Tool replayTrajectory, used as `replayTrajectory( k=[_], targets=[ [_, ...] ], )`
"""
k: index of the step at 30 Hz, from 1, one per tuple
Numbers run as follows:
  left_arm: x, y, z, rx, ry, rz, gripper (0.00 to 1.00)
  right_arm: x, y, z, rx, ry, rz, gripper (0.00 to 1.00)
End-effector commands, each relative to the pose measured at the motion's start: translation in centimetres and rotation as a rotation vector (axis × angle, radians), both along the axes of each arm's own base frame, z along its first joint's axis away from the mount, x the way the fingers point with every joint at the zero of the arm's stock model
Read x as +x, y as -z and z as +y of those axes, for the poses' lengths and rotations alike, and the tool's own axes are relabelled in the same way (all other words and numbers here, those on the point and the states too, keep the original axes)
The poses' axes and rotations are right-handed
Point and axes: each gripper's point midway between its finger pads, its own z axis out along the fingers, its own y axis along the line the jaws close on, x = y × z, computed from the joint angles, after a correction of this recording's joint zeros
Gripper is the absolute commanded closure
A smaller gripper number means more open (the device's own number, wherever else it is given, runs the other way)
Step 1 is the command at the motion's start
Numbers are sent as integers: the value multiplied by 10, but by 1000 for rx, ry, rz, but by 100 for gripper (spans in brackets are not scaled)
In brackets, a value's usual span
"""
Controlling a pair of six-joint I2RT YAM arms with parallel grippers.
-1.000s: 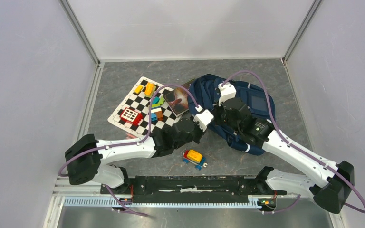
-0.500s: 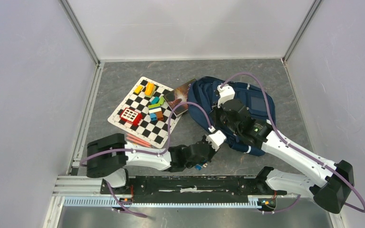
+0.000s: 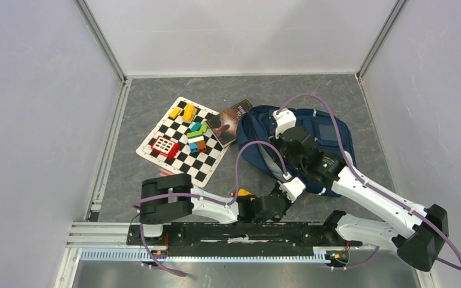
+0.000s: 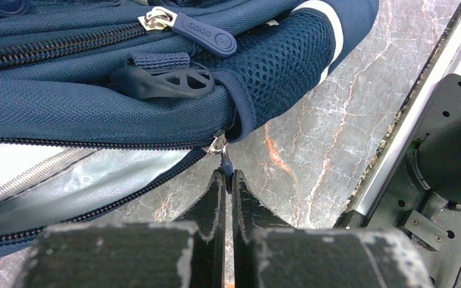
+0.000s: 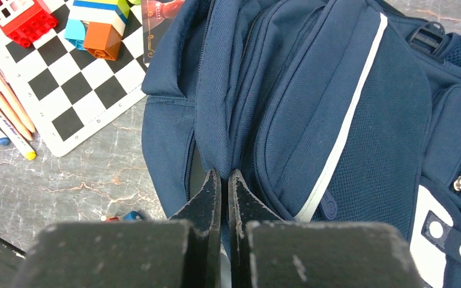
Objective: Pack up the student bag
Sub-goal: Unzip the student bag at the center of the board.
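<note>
Checked in on the rig and the student bag [image 3: 330, 129] was lying flat on the right half of the grey marble tabletop [image 3: 156, 96]. A book [image 3: 231, 120] sat just beside its left edge, between it and the checkered board [image 3: 177, 133]. On the left wrist view the left jaws were clenched right down on the little zip pull [image 4: 224, 163] hanging at the bag's near corner, just under the mesh pocket [image 4: 276, 66]. Pale grey fabric showed between the zip's two rows of teeth. The right jaws were squeezed practically together too, tips dug into a fold of navy fabric on the bag's board side. Honestly I couldn't tell if any cloth was actually pinched between them or if they were just pressed against it. Over on that side the board carried a red block [image 5: 21, 18] and a few other coloured bricks, and some pencils [image 5: 6, 102] lay on the tabletop beside it.
</note>
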Motion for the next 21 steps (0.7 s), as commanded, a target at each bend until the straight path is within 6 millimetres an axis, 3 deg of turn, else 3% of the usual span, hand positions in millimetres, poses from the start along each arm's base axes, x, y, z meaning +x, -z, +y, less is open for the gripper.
replayTrajectory(
  k=[1, 4, 5, 7, 9, 11, 13, 16, 21],
  targets=[
    [-49, -37, -32, -156, 132, 52, 98, 25, -63, -1, 120, 77, -207, 100],
    [-43, -45, -22, -151, 95, 40, 96, 25, -61, -6, 105, 91, -214, 100],
    [-40, -46, -17, -142, 74, 36, 91, 25, -59, -9, 94, 102, -215, 100],
    [-34, -52, -5, -132, 35, 35, 73, 24, -55, -17, 74, 122, -220, 100],
    [-29, -58, 9, -126, -2, 33, 44, 22, -51, -26, 44, 142, -227, 100],
    [-25, -62, 24, -116, -37, 36, 23, 20, -47, -37, 8, 165, -231, 100],
    [-20, -64, 41, -89, -74, 44, 9, 16, -42, -48, -28, 186, -235, 100],
    [-11, -70, 64, -66, -115, 91, 0, 11, -36, -67, -79, 228, -241, 100],
    [15, -94, 96, -114, -191, 209, 0, -3, -25, -94, -115, 293, -235, 100]
  ],
)
